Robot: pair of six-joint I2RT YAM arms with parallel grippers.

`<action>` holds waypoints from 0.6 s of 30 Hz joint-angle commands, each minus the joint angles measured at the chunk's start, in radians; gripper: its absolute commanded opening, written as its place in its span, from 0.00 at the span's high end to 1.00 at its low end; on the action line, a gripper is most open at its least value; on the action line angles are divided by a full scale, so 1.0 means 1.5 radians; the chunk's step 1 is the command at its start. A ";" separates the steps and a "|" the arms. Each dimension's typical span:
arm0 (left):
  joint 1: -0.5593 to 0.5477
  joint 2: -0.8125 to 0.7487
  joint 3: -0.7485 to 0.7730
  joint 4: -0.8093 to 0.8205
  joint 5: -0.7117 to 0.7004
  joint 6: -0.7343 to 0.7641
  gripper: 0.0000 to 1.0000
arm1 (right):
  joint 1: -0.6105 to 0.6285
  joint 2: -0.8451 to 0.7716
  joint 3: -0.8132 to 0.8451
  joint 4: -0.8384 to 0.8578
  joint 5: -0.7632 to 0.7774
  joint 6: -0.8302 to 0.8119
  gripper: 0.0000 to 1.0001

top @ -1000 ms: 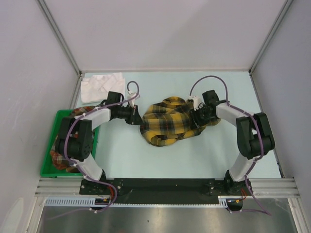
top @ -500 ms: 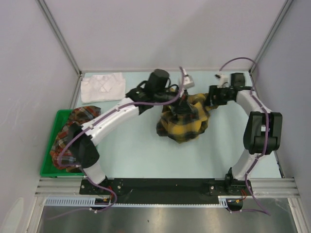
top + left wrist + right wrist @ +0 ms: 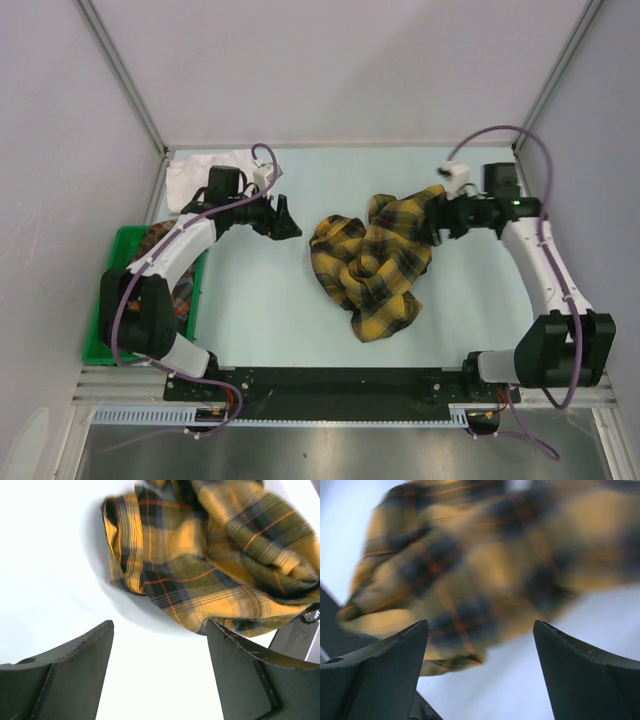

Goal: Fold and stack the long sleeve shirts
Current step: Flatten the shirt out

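A green bin (image 3: 97, 345) holding a red-orange plaid shirt (image 3: 158, 238) sits well to the left of the yellow-and-black plaid shirt (image 3: 372, 265). A white shirt (image 3: 205, 172) lies off to that shirt's far left, at the back of the table (image 3: 260, 310). The left tool (image 3: 288, 220) hovers to the left of the yellow-and-black plaid shirt with bare table between them, its jaws spread wide and empty. The shirt lies crumpled mid-table, its long axis running from its far right end down toward the near edge. At that far right end the right tool (image 3: 438, 220) stands just beside the cloth, jaws wide apart with nothing between them, though its wrist view is blurred. The right arm is the nearer; spreading the heap flat likely calls for each tool to reach inward.
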 commanded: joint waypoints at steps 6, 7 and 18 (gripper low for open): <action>0.071 -0.002 -0.097 0.075 0.007 -0.070 0.10 | 0.418 0.117 0.062 0.103 0.259 0.060 0.00; 0.080 -0.005 -0.101 0.075 0.006 -0.072 0.09 | 0.461 0.143 0.082 0.104 0.269 0.063 0.00; 0.180 -0.102 -0.107 -0.019 0.029 0.007 0.11 | 0.532 0.345 0.217 0.045 0.208 0.057 0.83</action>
